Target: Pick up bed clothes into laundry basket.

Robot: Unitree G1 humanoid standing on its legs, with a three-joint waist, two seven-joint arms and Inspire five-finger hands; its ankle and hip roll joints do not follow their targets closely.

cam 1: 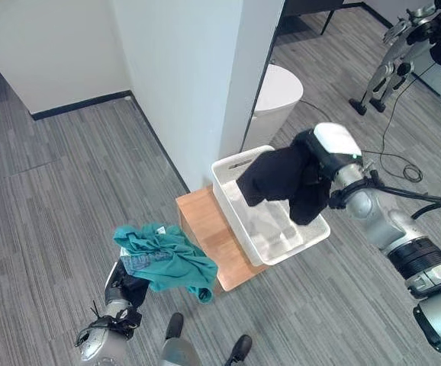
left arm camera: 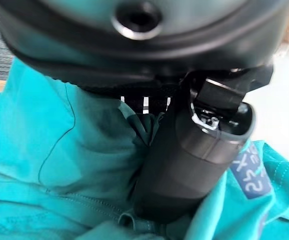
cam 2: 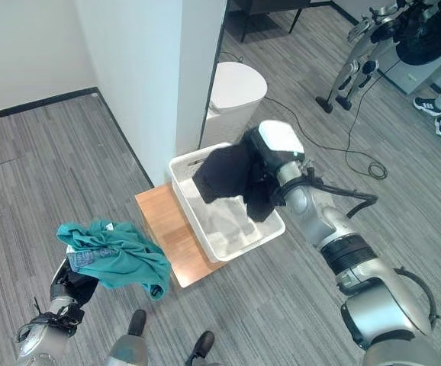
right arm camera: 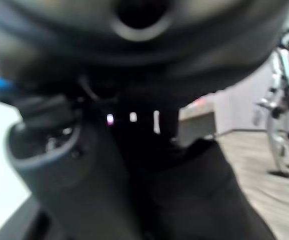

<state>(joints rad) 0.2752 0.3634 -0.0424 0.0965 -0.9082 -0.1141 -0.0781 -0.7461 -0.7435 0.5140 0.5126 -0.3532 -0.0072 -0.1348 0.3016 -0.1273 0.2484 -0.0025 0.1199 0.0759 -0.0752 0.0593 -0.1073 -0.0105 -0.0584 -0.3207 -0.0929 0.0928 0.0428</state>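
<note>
Right hand (cam 1: 312, 164) at centre right of the head views, over the white laundry basket (cam 1: 228, 171); fingers buried in a black garment (cam 1: 278, 177), closed on it; right wrist view gives only dark bulk and dark cloth past the thumb. Black garment hangs from the hand above the basket's far half, its lower edge dipping inside the rim; whether it touches the basket floor cannot be told. Basket sits on a low wooden platform (cam 1: 205, 229) at frame centre, set against the foot of a white pillar (cam 1: 182, 76). Left hand (cam 1: 125, 288) at lower left, raised, a teal garment (cam 1: 163, 259) draped over it and bunched; left wrist view shows the thumb (left arm camera: 184, 165) lying against teal cloth (left arm camera: 59, 145), with cloth gathered round the hand, fingers clamped on it. Teal garment held in the air beside the platform's near left corner, apart from the basket. White round bin (cam 1: 278, 95) behind the pillar. Another humanoid robot (cam 1: 403, 46) stands at upper right on grey floor (cam 1: 53, 191)
</note>
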